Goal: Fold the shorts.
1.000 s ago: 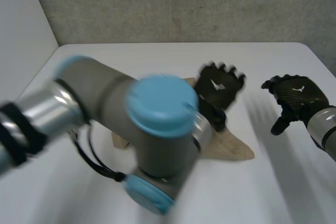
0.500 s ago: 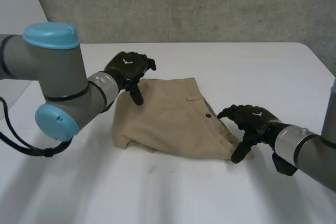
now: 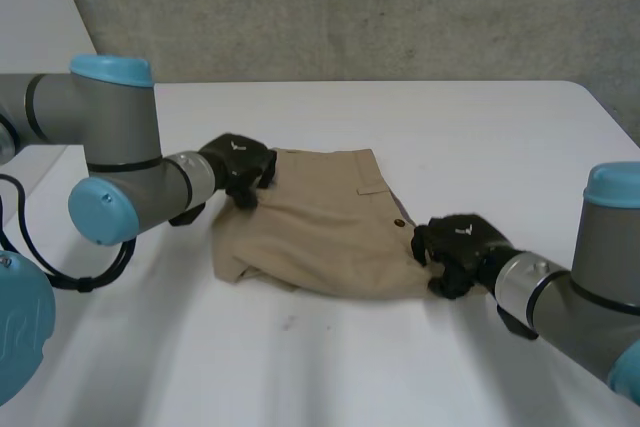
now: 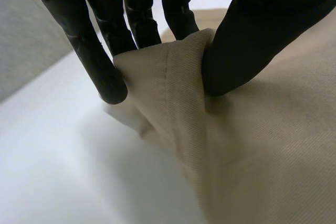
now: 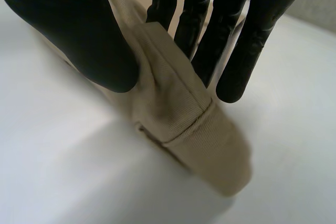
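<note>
The flat white table [image 3: 500,127] carries the rumpled tan cloth shorts [image 3: 320,237] at its centre, with the near-left edge folded under so that the lower layers are hidden. The black left hand [image 3: 240,165] pinches a raised fold at the far-left corner between thumb and fingers. The black right hand [image 3: 455,247] pinches the near-right corner the same way, with some fingertips hidden behind the cloth.

shorts [image 3: 320,227] between left hand [image 3: 240,165], right hand [image 3: 455,247]
</note>
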